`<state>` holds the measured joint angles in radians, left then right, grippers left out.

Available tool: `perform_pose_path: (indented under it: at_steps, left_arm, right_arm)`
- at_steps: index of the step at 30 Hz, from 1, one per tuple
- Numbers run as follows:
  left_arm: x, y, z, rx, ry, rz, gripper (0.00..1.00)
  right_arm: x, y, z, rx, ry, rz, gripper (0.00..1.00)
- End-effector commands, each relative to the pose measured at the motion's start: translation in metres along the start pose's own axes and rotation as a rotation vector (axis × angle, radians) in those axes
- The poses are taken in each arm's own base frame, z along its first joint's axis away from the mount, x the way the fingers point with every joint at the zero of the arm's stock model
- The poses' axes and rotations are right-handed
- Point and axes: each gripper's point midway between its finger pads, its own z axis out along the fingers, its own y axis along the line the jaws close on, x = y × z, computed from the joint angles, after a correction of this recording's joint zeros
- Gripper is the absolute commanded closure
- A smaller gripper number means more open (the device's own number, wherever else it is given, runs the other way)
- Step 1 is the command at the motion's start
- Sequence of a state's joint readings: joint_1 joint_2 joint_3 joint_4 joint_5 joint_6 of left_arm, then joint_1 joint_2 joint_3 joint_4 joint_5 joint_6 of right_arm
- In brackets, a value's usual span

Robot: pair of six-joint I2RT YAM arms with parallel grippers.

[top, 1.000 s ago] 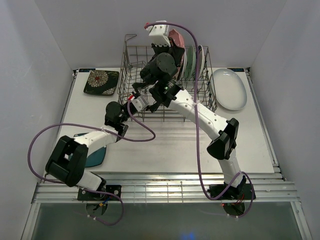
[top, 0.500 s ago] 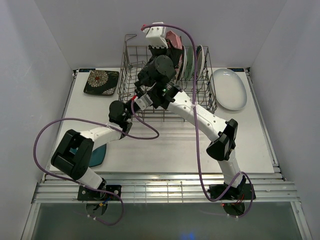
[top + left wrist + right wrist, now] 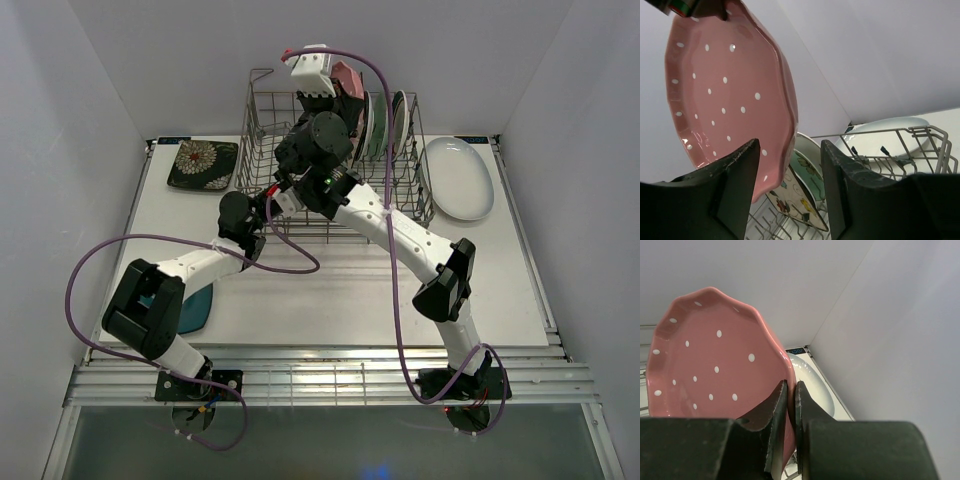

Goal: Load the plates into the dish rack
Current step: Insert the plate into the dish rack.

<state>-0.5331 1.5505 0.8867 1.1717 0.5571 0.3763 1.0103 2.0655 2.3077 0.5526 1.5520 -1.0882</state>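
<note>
Overhead, the right gripper (image 3: 789, 390) pinches the rim of the pink dotted plate (image 3: 725, 90). It holds the plate on edge above the far end of the dish rack (image 3: 262, 150), presumably so it can slide between the tines beside the green-rimmed plates (image 3: 382, 120) standing there. The left gripper (image 3: 790, 147) reaches up from below, jaws apart either side of the plate's lower edge and not clamped on it, seemingly to steady the descent. The white oval plate (image 3: 460, 178) waits on the table (image 3: 340, 300), right of the rack.
</note>
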Motion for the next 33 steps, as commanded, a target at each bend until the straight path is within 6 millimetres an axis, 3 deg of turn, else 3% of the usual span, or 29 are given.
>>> perform_pose_path:
  at_steps: [1, 9, 12, 19, 20, 22, 24, 33]
  left_arm:
    - [-0.008, -0.007, 0.009, 0.060, -0.020, 0.017, 0.38]
    - [0.000, -0.011, 0.019, 0.047, 0.007, 0.077, 0.38]
    - [0.000, -0.012, 0.024, 0.048, 0.011, 0.084, 0.43]
    - [-0.003, -0.007, 0.032, 0.004, 0.016, 0.101, 0.65]
    - [-0.004, -0.004, 0.033, -0.011, 0.011, 0.105, 0.76]
    - [-0.005, 0.002, 0.034, -0.048, 0.018, 0.096, 0.84]
    - [-0.005, 0.001, 0.034, -0.046, 0.018, 0.098, 1.00]
    - [-0.011, 0.000, 0.023, -0.073, 0.014, 0.078, 1.00]
  right_arm:
    - [-0.025, -0.032, -0.002, 0.004, -0.022, 0.204, 0.92]
    - [-0.022, -0.031, -0.005, 0.005, -0.011, 0.203, 0.92]
    - [-0.020, -0.028, -0.007, 0.003, -0.008, 0.197, 0.92]
    - [-0.017, -0.027, -0.011, 0.005, 0.006, 0.185, 0.92]
    - [-0.017, -0.027, -0.013, 0.004, 0.006, 0.197, 0.92]
    - [-0.015, -0.029, -0.013, 0.005, 0.009, 0.193, 0.92]
    - [-0.015, -0.029, -0.013, 0.005, 0.009, 0.188, 0.92]
    - [-0.009, -0.023, -0.013, 0.002, -0.003, 0.196, 0.92]
